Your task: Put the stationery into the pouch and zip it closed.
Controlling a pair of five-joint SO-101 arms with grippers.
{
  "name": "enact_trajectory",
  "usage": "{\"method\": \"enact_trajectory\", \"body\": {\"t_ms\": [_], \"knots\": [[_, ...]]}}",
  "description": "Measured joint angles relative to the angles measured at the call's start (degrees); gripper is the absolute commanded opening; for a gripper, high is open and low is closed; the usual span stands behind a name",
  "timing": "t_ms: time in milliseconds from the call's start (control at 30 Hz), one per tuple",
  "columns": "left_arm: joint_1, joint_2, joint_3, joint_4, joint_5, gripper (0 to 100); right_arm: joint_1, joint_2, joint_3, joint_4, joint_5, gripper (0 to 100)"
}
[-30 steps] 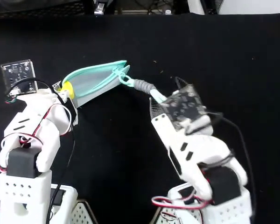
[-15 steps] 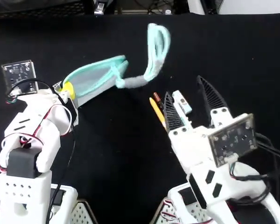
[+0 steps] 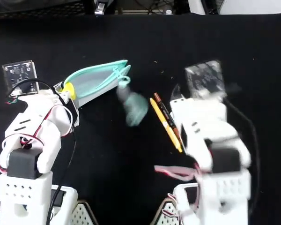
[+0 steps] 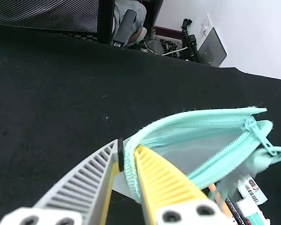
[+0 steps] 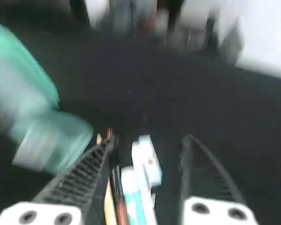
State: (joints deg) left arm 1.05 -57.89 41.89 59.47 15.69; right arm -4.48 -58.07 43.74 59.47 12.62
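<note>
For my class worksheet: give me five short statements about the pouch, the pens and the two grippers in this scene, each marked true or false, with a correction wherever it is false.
1. The left gripper has its fingers closed on the pouch. True.
2. The pouch is zipped shut. False: its mouth gapes open.
3. The pens lie inside the pouch. False: they lie on the table, outside it.
4. The right gripper has its fingers apart. True.
5. The table is white. False: it is black.
</note>
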Motion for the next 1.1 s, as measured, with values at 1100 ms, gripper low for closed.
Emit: {"method": "enact_trajectory", "body": {"t_ms": [1100], "knots": [[0.00,0.00,0.79,0.00,0.00,3,-8.97,44.92,12.22,-30.51,2.64,12.7]]}}
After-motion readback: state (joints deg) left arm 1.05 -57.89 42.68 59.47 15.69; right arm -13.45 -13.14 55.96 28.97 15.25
